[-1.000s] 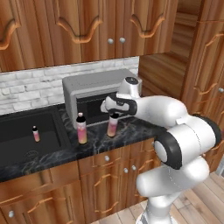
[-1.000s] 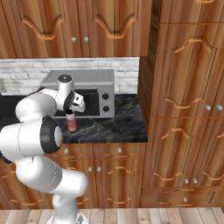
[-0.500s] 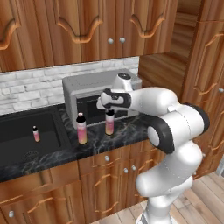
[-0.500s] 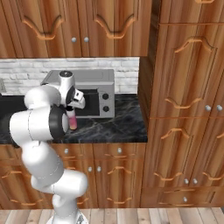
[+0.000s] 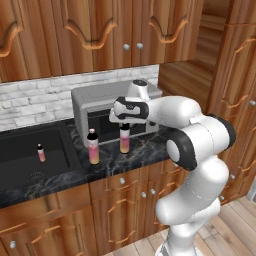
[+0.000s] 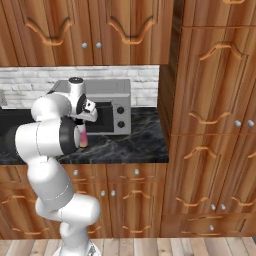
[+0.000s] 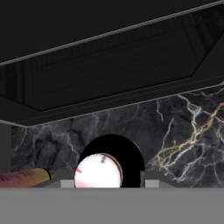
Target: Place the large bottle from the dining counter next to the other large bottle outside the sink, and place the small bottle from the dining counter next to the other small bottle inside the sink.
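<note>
since the earlier frames the arm has folded leftward across the counter, carrying the bottle it holds closer to the other large bottle; the base cameras look unchanged. gripper (image 5: 124, 121) now sits directly above the held large bottle (image 5: 124, 140), fingers pointing down, hand roughly level with the microwave (image 5: 100, 97) door. upper arm runs nearly horizontal from the elbow on the right of the left base view, wrist turned so the hand points straight down at the counter (image 5: 150, 150).

hand view: the held bottle's cap (image 7: 98, 171) appears as a white disc between the two finger tips (image 7: 151, 176), one tip on each side; jaws partly closed, pinching the bottle near its top. the bottle's base looks to be at or just above the marble; cannot tell if it touches.

second large bottle (image 5: 93, 147) stands upright on the counter to the gripper's left, near but apart from the held one, just beside the sink (image 5: 20, 145) rim. small bottle (image 5: 41, 153) stands upright inside the sink basin, well to the gripper's left.

right base view: gripper (image 6: 86, 111) in front of the microwave door, held bottle (image 6: 82, 137) partly hidden behind the forearm.
</note>
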